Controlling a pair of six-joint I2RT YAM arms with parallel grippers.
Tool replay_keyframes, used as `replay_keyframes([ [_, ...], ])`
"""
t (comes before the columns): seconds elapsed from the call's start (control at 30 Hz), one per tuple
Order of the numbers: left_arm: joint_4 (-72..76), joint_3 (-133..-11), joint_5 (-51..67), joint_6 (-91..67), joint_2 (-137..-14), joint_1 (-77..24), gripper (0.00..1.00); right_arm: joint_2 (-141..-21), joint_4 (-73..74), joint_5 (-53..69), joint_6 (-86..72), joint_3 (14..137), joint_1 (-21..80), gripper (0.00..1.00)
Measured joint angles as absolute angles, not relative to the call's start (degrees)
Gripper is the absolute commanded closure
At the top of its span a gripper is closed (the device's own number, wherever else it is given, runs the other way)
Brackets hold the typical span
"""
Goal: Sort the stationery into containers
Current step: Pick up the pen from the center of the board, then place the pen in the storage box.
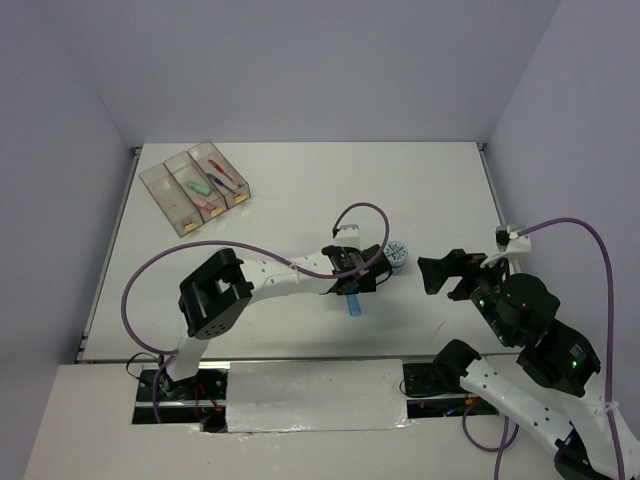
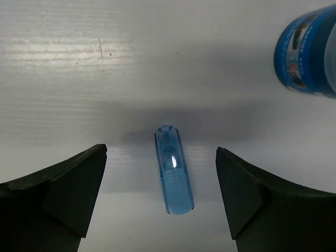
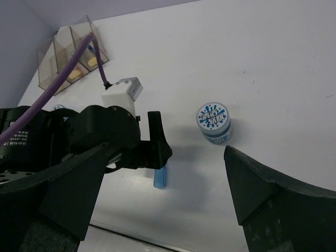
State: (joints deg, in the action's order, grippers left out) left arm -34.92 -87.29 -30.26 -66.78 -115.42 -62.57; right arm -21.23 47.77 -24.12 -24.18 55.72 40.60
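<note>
The blue bar point(image 2: 174, 170) lies flat on the table point(image 1: 430, 190), centred between the spread fingers of the left gripper point(image 2: 160, 157), which do not touch it. We see one jar standing just beside it, toward the right arm, and another partly hidden behind the left arm. The right gripper point(image 1: 432, 277) hovers near the first jar, jaws apart and empty. The containers point(image 1: 150, 178) sit side by side at the far left. Their middle bin holds a green bar point(image 1: 199, 187) and a pink bar point(image 1: 205, 203). The right-hand end bin holds pens point(image 1: 224, 180).

Three bins point(image 1: 165, 190), three bars point(image 1: 354, 306), two pens point(image 1: 226, 172), two jars.
</note>
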Motion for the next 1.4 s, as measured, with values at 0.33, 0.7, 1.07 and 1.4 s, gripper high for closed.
replay_keyframes([
  [0.33, -42.65, -91.35, -31.83, -73.87, -119.96, -66.52, 0.15, -20.69, 48.1, -23.0, -24.14, 54.74, 40.6, 0.0],
  [0.7, -41.25, -87.42, -32.34, -75.05, -119.7, -66.81, 0.61, -19.7, 48.07, -22.35, -23.88, 54.74, 40.6, 0.0],
  [1.07, -34.22, -74.24, -31.2, -66.67, -109.32, -58.11, 1.0, -19.68, 47.57, -20.16, -22.85, 54.24, 40.6, 0.0],
  [1.4, -34.54, -85.58, -33.71, -53.43, -96.99, -22.76, 1.0, -19.57, 45.19, -17.93, -22.41, 52.36, 40.6, 0.0],
])
